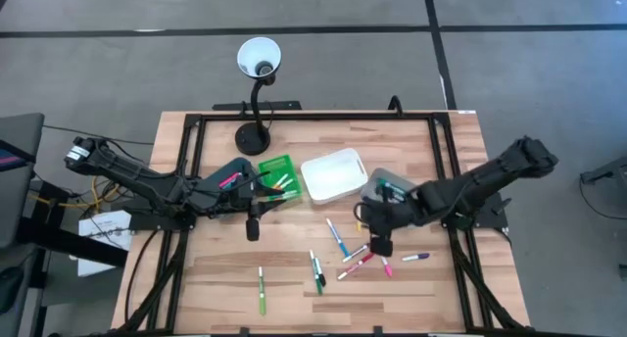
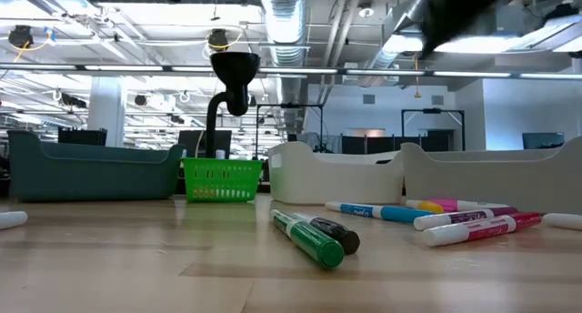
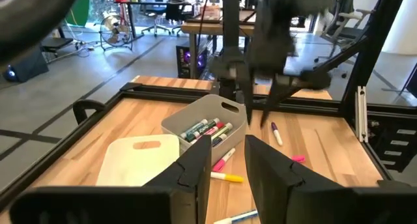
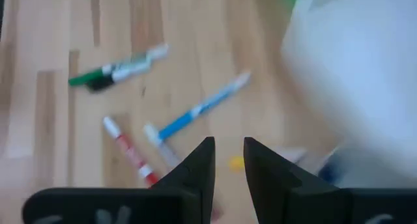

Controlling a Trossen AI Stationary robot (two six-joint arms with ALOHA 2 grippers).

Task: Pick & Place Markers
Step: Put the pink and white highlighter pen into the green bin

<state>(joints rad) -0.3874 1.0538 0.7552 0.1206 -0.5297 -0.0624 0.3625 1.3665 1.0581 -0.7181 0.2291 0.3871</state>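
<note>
Roughly a dozen short capped markers in green, blue, pink, red and purple lie loose on the front half of the pale wooden desk, so much of the sorting looks unfinished. One green pen lies alone toward the front left, with bare wood around it. The rest bunch near the front middle, some touching (awkward for picking out one).

Just behind that bunch hangs the right gripper, its fingers a little apart with nothing between them. The left gripper sits level with it, left of centre, fingers likewise slightly parted and empty.

Farther back stands a row of bins:
- a dark teal plastic bin
- a small green mesh basket holding a few pens
- a white plastic bin
- a grey plastic bin with several pens inside

Their walls stand close together. A black metal frame borders the desk's sides, and a black gooseneck lamp with a white shade rises at the back edge.
</note>
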